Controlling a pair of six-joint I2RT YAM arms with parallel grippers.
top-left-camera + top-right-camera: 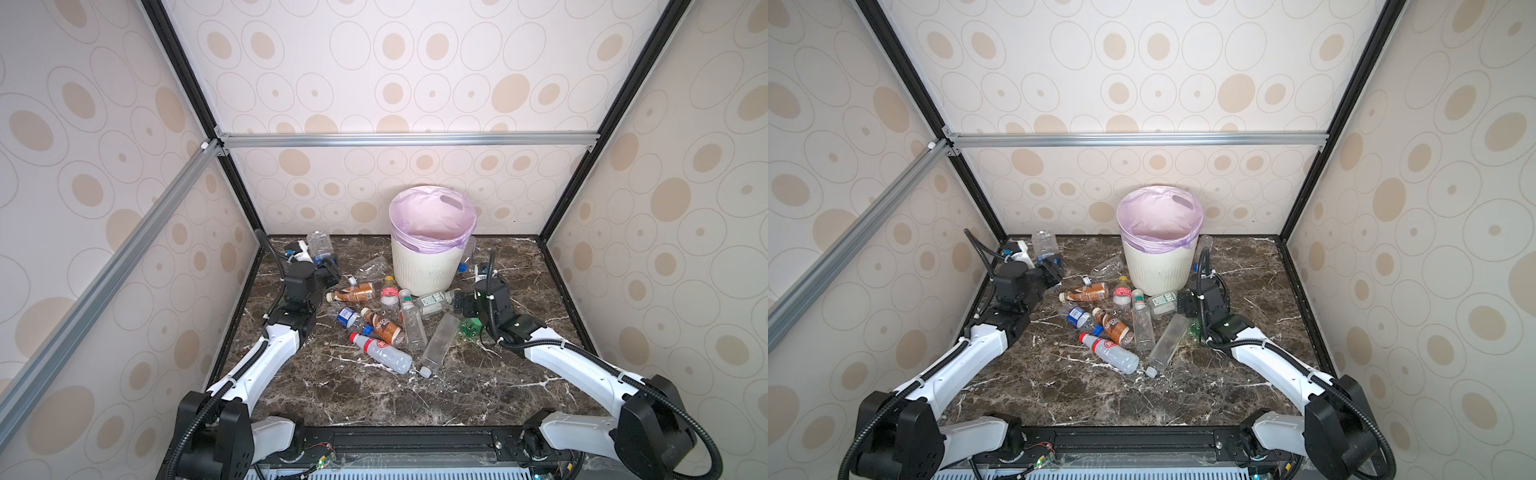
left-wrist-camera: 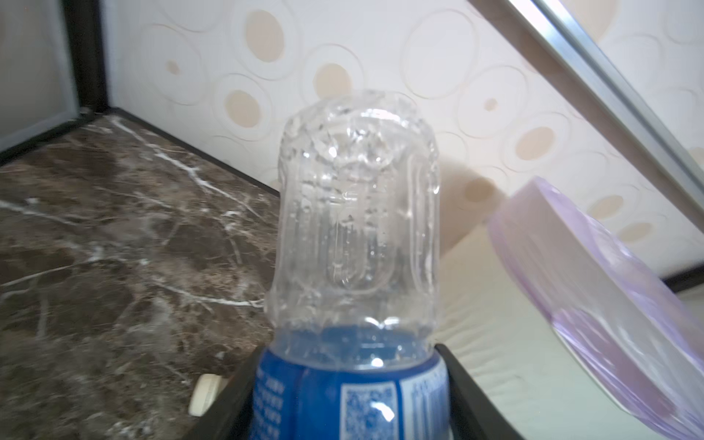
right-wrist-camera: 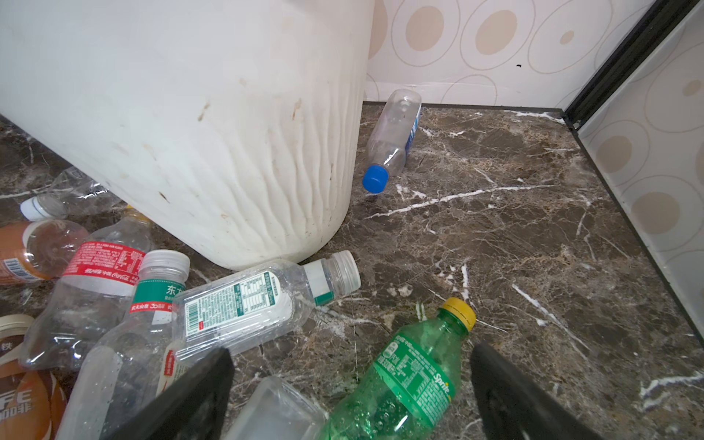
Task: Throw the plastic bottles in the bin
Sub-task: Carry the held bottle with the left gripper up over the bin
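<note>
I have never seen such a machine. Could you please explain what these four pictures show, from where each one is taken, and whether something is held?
It is a robot with a left arm and a right arm on a marble table. Two pictures look down from above; two come from cameras on the wrists. Plastic bottles lie before a lined bin. The left fingers hold a clear blue-labelled bottle. The right fingers are open over a green bottle, gripping nothing.

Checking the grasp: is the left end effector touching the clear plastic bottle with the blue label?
Touching. The left wrist view shows black fingers of the left end effector pressing both sides of the clear blue-labelled plastic bottle.
</note>
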